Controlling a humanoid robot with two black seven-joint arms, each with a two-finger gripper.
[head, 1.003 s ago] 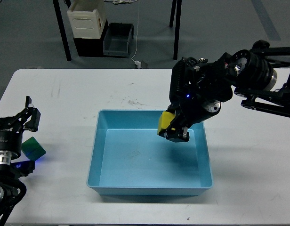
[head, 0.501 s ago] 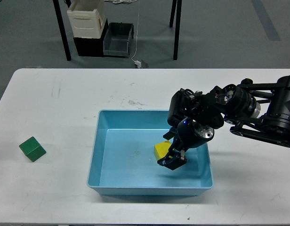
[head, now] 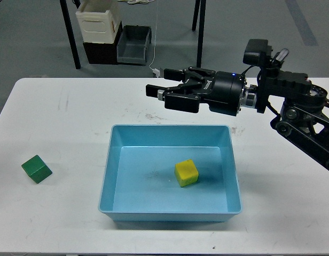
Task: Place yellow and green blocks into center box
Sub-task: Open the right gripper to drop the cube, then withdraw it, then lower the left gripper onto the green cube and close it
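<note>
The yellow block (head: pixel 186 173) lies on the floor of the light blue center box (head: pixel 108 176), right of its middle, with nothing touching it. The green block (head: pixel 36 169) sits on the white table at the far left, well outside the box. My right gripper (head: pixel 156 81) comes in from the right and hangs above the table just behind the box's far rim. It points left, its fingers are spread, and it is empty. My left arm and gripper are out of view.
The white table (head: pixel 73 117) has its front edge close to the box's near wall. Behind the table on the floor stand a white crate (head: pixel 99 21), a grey bin (head: pixel 134 45) and dark table legs (head: pixel 71 34).
My right gripper let go of the yellow block inside the box, then rose and drew back over the far rim. The left arm, seen a second ago at the left edge, has left the view.
</note>
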